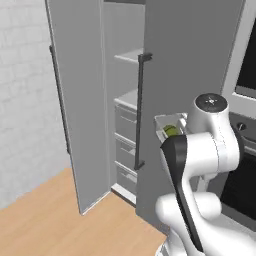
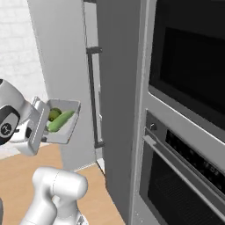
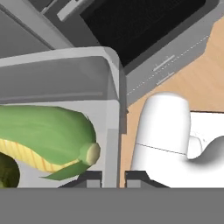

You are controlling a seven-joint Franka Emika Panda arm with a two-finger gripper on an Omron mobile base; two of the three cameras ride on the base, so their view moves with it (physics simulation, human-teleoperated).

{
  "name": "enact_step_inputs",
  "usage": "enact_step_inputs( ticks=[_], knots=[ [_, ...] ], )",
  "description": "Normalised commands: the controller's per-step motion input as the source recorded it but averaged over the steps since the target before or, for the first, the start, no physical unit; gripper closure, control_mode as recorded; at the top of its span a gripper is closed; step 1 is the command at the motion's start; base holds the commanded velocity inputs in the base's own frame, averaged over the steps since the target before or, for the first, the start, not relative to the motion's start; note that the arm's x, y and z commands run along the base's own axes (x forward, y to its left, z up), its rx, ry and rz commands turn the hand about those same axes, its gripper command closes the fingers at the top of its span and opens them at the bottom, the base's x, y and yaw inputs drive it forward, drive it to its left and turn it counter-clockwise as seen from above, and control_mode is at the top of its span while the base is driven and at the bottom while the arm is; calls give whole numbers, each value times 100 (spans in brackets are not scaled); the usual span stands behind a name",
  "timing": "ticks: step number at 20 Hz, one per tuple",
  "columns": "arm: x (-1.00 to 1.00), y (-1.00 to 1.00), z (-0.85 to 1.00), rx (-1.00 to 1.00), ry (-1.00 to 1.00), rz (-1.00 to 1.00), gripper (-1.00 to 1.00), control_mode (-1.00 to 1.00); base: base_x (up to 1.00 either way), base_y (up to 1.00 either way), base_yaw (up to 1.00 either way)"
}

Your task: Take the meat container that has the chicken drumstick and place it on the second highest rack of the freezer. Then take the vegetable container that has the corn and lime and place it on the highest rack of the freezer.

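Observation:
My gripper (image 3: 114, 179) is shut on the side wall of the vegetable container (image 2: 66, 127), a clear grey tray held in the air. The corn (image 2: 60, 121) lies in it in its green husk, and the dark-green lime (image 2: 53, 114) sits beside it. In the hand view the corn (image 3: 48, 138) lies left of the gripped wall. The freezer (image 1: 125, 100) stands open ahead and to the left of the container (image 1: 165, 121). Inside it are the highest rack (image 1: 131, 56) and the second highest rack (image 1: 127, 98). The meat container and the chicken drumstick are out of view.
The freezer door (image 1: 75, 100) swings out to the left. Grey drawers (image 1: 126, 131) sit under the racks. A closed grey door with a black bar handle (image 1: 140, 110) stands right of the opening. A wall oven (image 2: 189, 88) is at the right. The wooden floor (image 1: 45, 220) lies below.

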Motion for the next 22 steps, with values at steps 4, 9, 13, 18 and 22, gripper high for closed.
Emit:
enact_step_inputs(
  ticks=[4, 9, 13, 18, 22],
  knots=[
    [0, 0, 0, 0, 0, 0, 100, 100, 29, 75, -70],
    [0, 0, 0, 0, 0, 0, 100, 100, 35, 100, -49],
    [0, 0, 0, 0, 0, 0, 100, 100, 24, 93, -37],
    [0, 0, 0, 0, 0, 0, 100, 100, 6, 36, -18],
    [0, 0, 0, 0, 0, 0, 100, 100, 0, 26, -7]
  ],
)
